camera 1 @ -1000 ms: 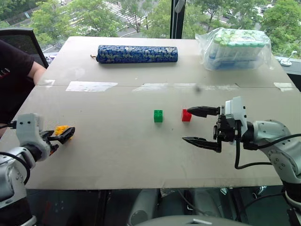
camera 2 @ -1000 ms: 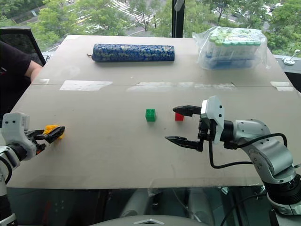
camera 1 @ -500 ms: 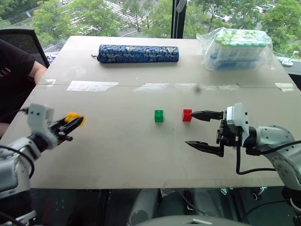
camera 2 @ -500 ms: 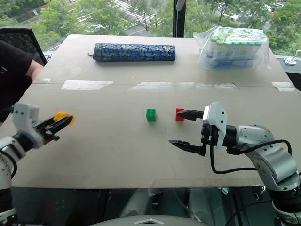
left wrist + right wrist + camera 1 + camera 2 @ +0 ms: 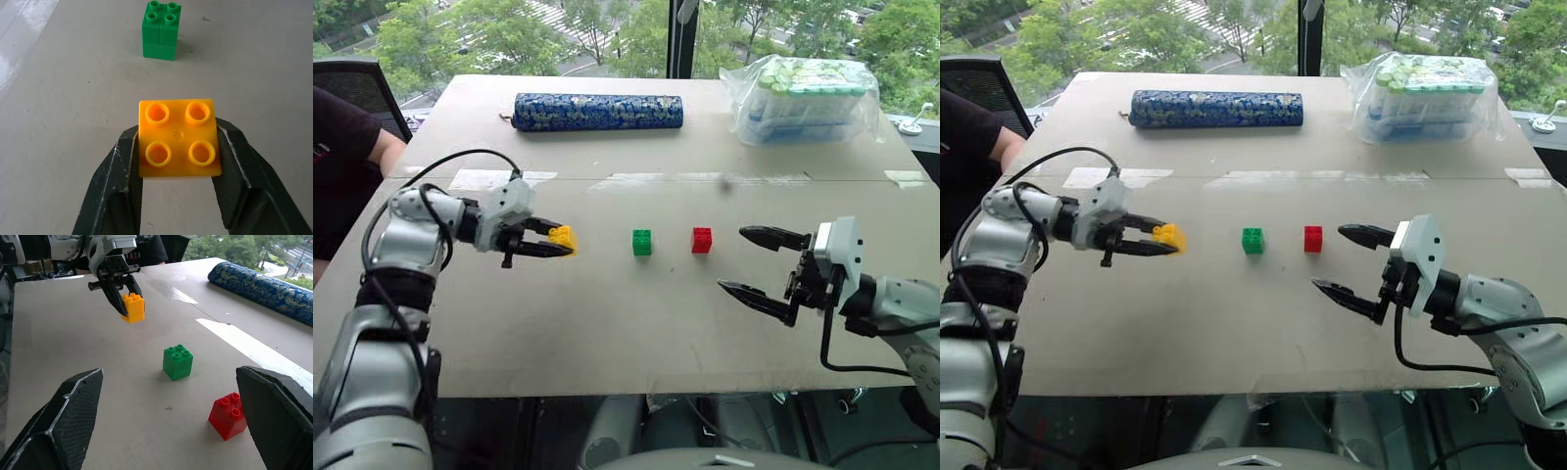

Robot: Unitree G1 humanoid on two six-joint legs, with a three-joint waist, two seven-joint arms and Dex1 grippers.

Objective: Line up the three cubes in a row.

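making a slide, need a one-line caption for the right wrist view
Left pincer holds the yellow cube above the table, near the green cube and red cube.

Head stereo looks down; wrist views close (share green cube).

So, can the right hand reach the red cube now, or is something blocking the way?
Probably yes. The right hand is open and empty, beside the red cube, with only bare table between them. The green cube stands on the cube's far side, and the left hand, holding the yellow cube, is farther off.
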